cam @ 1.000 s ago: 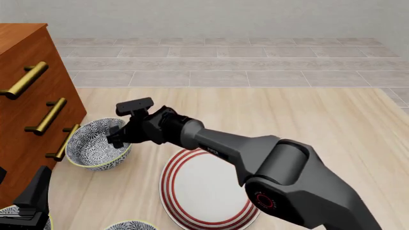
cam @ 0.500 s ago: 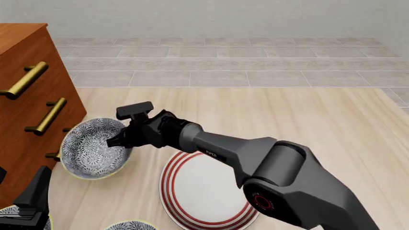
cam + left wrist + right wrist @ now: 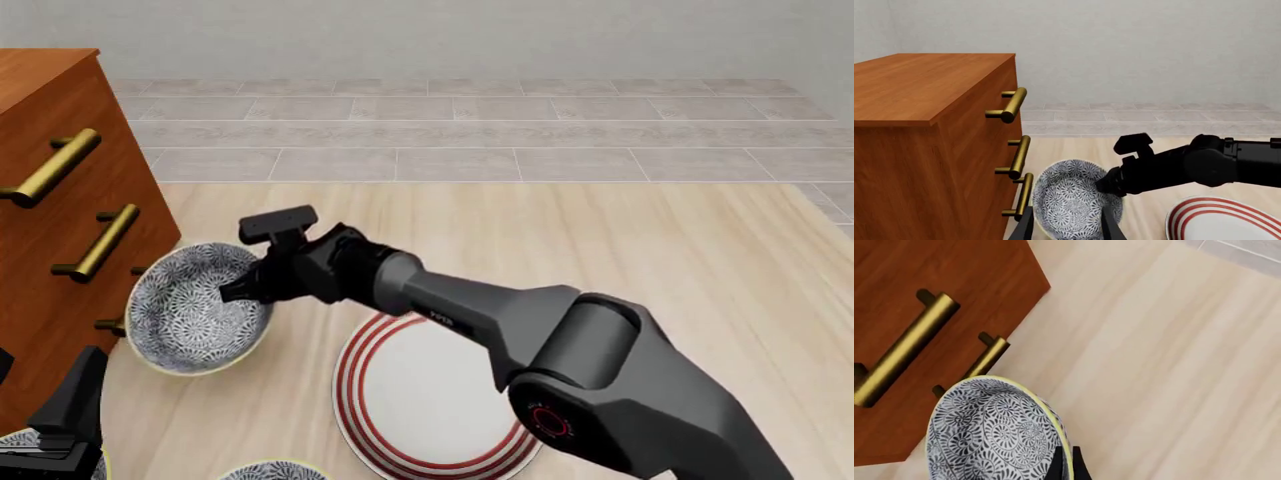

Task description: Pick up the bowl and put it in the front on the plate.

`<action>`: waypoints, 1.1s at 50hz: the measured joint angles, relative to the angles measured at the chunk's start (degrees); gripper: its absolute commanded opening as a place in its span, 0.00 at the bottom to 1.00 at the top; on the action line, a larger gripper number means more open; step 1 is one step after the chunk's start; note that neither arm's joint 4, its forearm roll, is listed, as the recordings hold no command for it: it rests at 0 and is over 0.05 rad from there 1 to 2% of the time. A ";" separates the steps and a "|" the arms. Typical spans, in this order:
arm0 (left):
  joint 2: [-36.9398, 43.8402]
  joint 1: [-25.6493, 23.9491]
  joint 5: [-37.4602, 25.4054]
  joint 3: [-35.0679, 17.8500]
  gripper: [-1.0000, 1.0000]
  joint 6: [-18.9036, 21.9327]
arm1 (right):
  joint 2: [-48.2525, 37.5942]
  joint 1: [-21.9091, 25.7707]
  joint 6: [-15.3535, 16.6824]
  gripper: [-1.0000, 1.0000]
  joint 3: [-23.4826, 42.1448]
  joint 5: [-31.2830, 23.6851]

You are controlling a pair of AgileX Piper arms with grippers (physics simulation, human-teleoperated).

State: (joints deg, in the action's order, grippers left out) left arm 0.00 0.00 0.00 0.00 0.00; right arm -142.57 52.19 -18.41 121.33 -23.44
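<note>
The bowl (image 3: pixel 187 312), blue-and-white floral with a pale yellow rim, is tilted beside the dresser with its inside turned toward the front camera. My right gripper (image 3: pixel 238 290) is shut on its right rim; in the right wrist view the dark fingers (image 3: pixel 1065 464) pinch the rim of the bowl (image 3: pixel 991 435). The plate (image 3: pixel 430 395), white with red rings, lies flat to the bowl's right and nearer the front edge. My left gripper (image 3: pixel 78 395) sits low at the front left, open, with nothing between its fingers (image 3: pixel 1025 227). In that left wrist view the bowl (image 3: pixel 1071 202) lies beyond them.
A wooden dresser (image 3: pixel 54 130) with brass handles (image 3: pixel 104 242) stands at the left, close behind the bowl. Parts of two other floral bowls show at the front edge (image 3: pixel 19 445) (image 3: pixel 274 468). The right arm (image 3: pixel 587 360) reaches over the plate.
The bowl, partly tipped up a second ago, has been tipped further by the right gripper so its opening faces the camera. In the last half second it barely shifted. The left arm stayed still.
</note>
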 measured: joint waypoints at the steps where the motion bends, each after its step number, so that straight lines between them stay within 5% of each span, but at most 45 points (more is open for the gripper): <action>1: 0.00 0.00 0.00 0.00 1.00 0.00 | 0.05 -0.04 0.02 0.00 0.05 -0.08; 55: 0.00 0.00 0.00 0.00 1.00 0.00 | 13.69 -4.32 -3.46 0.00 -15.15 5.57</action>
State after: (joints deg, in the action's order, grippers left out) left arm 0.00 0.00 0.00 0.00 0.00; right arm -128.88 47.87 -21.87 106.17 -17.87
